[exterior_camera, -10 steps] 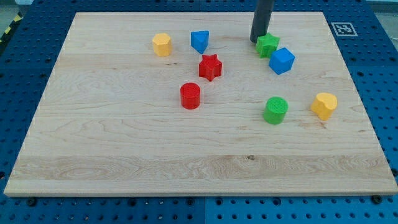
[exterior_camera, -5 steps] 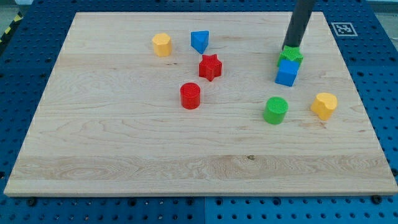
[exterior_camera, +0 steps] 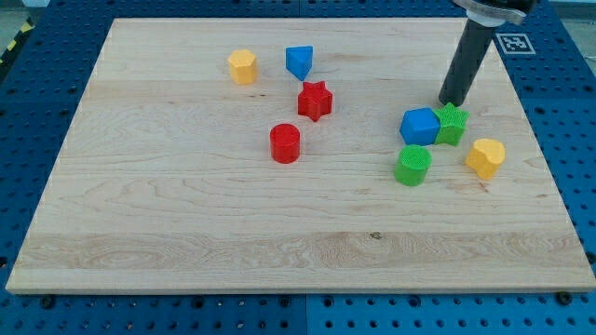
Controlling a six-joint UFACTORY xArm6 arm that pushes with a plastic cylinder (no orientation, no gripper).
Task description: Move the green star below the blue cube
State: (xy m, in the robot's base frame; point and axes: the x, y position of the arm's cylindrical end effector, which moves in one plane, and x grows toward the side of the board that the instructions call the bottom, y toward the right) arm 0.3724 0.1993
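Note:
The green star (exterior_camera: 452,123) lies on the wooden board (exterior_camera: 186,214) at the view's right, touching the right side of the blue cube (exterior_camera: 420,126). My tip (exterior_camera: 451,100) is just above the green star, close to its upper edge. The dark rod rises from there toward the view's top right.
A green cylinder (exterior_camera: 413,165) sits just below the blue cube. A yellow heart (exterior_camera: 485,157) lies to the star's lower right. A red star (exterior_camera: 315,100), red cylinder (exterior_camera: 285,143), blue triangular block (exterior_camera: 299,62) and yellow block (exterior_camera: 242,67) lie left of centre.
My tip moved right and down, pushing the green star and blue cube downward. The star went from above the cube to its right side.

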